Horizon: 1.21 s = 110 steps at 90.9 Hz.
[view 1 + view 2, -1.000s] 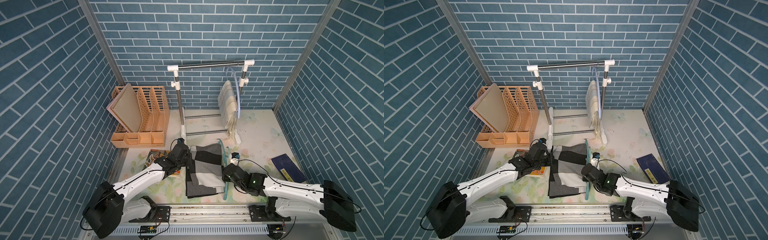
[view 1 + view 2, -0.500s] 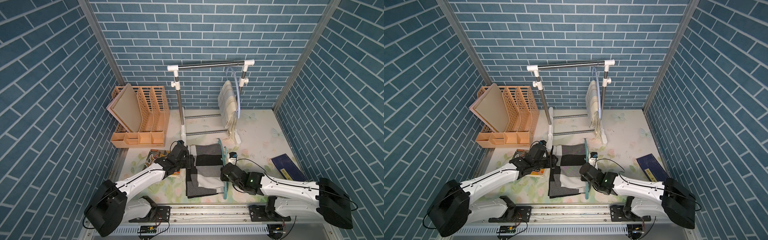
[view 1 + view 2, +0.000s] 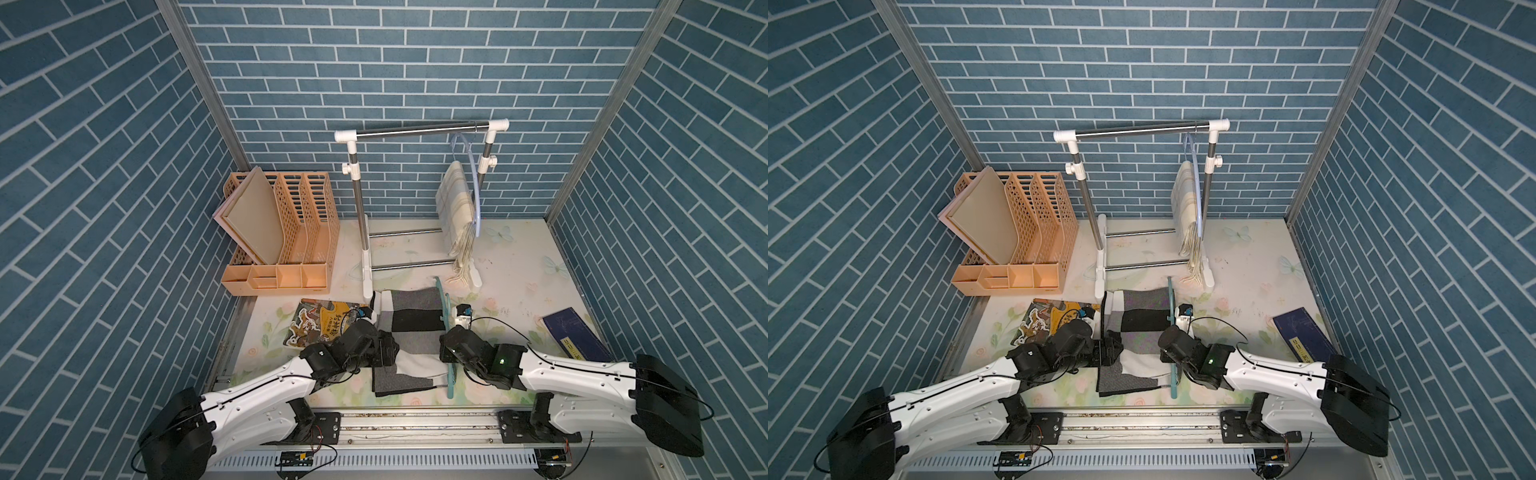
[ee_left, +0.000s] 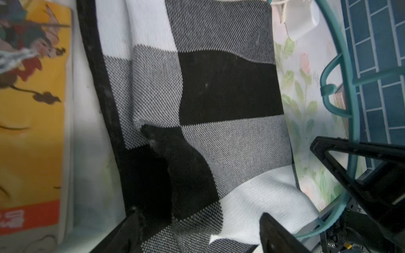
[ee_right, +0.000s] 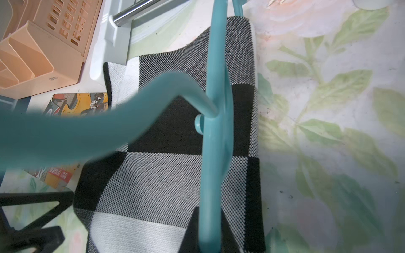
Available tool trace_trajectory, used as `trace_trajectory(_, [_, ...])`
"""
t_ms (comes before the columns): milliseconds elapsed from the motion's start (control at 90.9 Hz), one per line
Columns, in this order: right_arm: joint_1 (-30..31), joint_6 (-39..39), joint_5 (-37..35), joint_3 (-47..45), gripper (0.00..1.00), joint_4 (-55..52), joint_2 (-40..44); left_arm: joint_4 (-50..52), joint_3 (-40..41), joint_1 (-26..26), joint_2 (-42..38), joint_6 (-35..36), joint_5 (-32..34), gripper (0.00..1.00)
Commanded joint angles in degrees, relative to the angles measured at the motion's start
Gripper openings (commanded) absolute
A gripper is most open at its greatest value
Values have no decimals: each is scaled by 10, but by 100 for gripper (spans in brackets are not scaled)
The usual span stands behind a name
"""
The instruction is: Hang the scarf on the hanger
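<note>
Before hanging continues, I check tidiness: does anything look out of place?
Two books lie loose outside the orange plastic file rack: a yellow illustrated book beside the black-grey-white checked scarf, and a dark blue book lying askew.

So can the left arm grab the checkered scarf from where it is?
Probably yes. The left gripper is open right over the scarf, with only cloth showing between its fingers. The right gripper just holds the teal hanger along the scarf's other side, out of the way.

r tool (image 5: 209, 221) clamped on hanger (image 5: 215, 142) | hanger over b/w scarf (image 5: 157, 175)
</note>
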State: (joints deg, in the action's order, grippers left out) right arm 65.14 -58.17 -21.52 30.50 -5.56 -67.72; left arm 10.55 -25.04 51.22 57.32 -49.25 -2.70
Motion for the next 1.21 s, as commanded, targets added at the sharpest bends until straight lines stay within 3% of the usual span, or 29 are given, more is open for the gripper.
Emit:
trace_trajectory(0, [-3, 10, 5, 5, 0, -17, -10, -41, 7, 10, 22, -19, 5, 85])
trace_trajectory(396, [-3, 11, 9, 4, 0, -11, -11, -139, 29, 11, 118, -9, -36, 81])
trace_trajectory(473, [-2, 12, 10, 5, 0, -11, -12, -149, 31, 10, 118, -10, -43, 65])
trace_trajectory(550, [-3, 13, 9, 6, 0, -11, -10, -147, 32, 11, 102, -10, -44, 35])
trace_trajectory(660, [-3, 13, 7, 8, 0, -15, -9, -115, 25, 11, 63, -10, -44, 0])
trace_trajectory(913, [-4, 16, -2, 17, 0, -25, -8, 54, -29, 10, -32, -12, -30, 0])
trace_trajectory(1199, [-5, 12, 7, 13, 0, -11, -32, 127, -12, 10, -22, -16, -53, 0])
